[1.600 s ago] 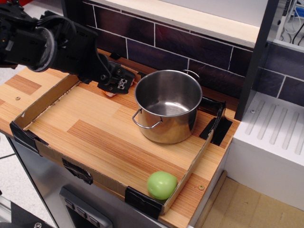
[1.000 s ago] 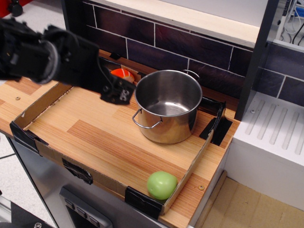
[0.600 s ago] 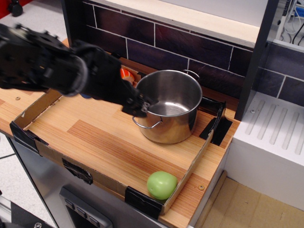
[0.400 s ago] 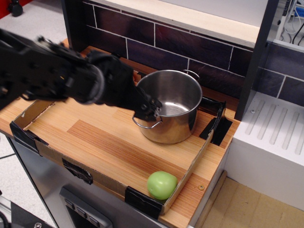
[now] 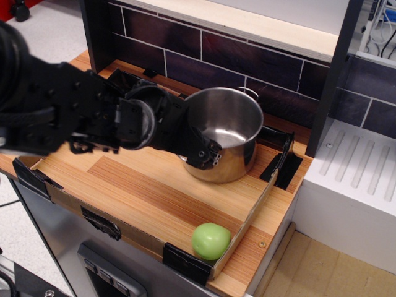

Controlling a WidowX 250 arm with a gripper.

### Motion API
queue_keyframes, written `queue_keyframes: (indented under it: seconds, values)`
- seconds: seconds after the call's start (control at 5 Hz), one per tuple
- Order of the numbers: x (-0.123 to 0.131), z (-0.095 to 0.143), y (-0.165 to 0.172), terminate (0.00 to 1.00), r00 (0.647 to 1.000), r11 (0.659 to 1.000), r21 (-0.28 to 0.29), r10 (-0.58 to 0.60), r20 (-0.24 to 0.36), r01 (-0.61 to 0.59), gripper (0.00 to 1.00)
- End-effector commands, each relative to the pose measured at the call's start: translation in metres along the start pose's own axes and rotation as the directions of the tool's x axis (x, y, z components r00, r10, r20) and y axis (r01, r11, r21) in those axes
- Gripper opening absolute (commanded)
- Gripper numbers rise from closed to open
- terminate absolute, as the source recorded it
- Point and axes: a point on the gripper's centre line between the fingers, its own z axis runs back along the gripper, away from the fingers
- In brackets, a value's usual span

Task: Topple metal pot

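Observation:
The metal pot [image 5: 230,127], shiny steel and empty inside, stands in the back right part of a shallow cardboard tray [image 5: 55,127] on the wooden counter. One wire handle [image 5: 250,93] shows at its far rim. The near handle is hidden behind my gripper. My gripper [image 5: 208,155] is black, reaches in from the left and presses against the pot's near wall, high on its front. Its fingers look closed together with nothing between them. The bulky black arm [image 5: 74,117] covers the tray's left and back parts.
A green ball [image 5: 211,241] lies in the tray's front right corner. A dark tiled wall [image 5: 247,59] runs close behind the pot. A dark post [image 5: 334,74] and a white ridged unit [image 5: 352,179] stand to the right. Black tape [image 5: 281,164] holds the tray's right corner.
My arm swung from the tray's back left to the right and forward, and the gripper came against the pot's front side. The pot shifted slightly toward the back. The ball stayed put.

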Motion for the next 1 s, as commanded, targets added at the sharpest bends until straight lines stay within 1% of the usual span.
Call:
queue_keyframes:
  seconds: [0.0, 0.2, 0.4, 0.6, 0.8]
  values:
    - [0.008, -0.005, 0.007, 0.00, 0.999, 1.000, 0.007, -0.026, 0.045, 0.026, 1.00]
    - [0.009, -0.005, 0.008, 0.00, 0.997, 0.999, -0.010, -0.040, 0.066, 0.040, 0.00]
    - [0.012, -0.002, 0.010, 0.00, 0.997, 0.999, -0.038, -0.023, 0.069, 0.026, 0.00]
    - [0.017, 0.011, 0.012, 0.00, 0.996, 0.998, -0.060, -0.025, 0.084, 0.030, 0.00]
    - [0.028, 0.038, 0.013, 0.00, 0.998, 0.997, -0.082, -0.010, 0.059, 0.015, 0.00]
